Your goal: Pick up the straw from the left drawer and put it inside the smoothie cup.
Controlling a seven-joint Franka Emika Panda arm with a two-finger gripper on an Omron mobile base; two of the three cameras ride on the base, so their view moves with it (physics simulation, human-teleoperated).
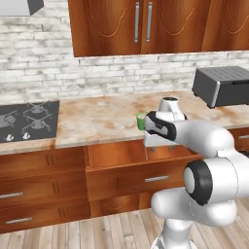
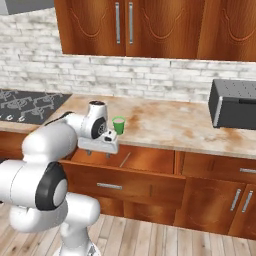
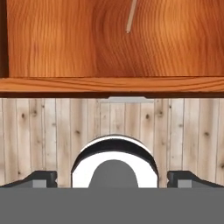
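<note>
The left drawer (image 2: pixel 150 161) stands pulled open below the counter, and its wooden floor (image 3: pixel 65 39) fills the top of the hand view. The straw (image 2: pixel 125 160) lies on that floor as a thin pale stick (image 3: pixel 131 17), also seen just under the hand (image 1: pixel 146 153). The small green smoothie cup (image 1: pixel 140 120) stands upright on the counter near its front edge (image 2: pixel 119 125). My gripper (image 1: pixel 159 145) hangs open just in front of the drawer, fingers pointing down (image 2: pixel 98 151), nothing between them. The straw lies beyond the fingertips (image 3: pixel 43 178), apart from them.
A grey toaster oven (image 1: pixel 221 85) sits at the counter's right end (image 2: pixel 232 105). A black stove top (image 1: pixel 26 119) is at the left. Drawers with silver bar handles (image 1: pixel 156 178) are below, wall cabinets (image 2: pixel 125 25) above. A plank floor (image 3: pixel 52 131) lies in front.
</note>
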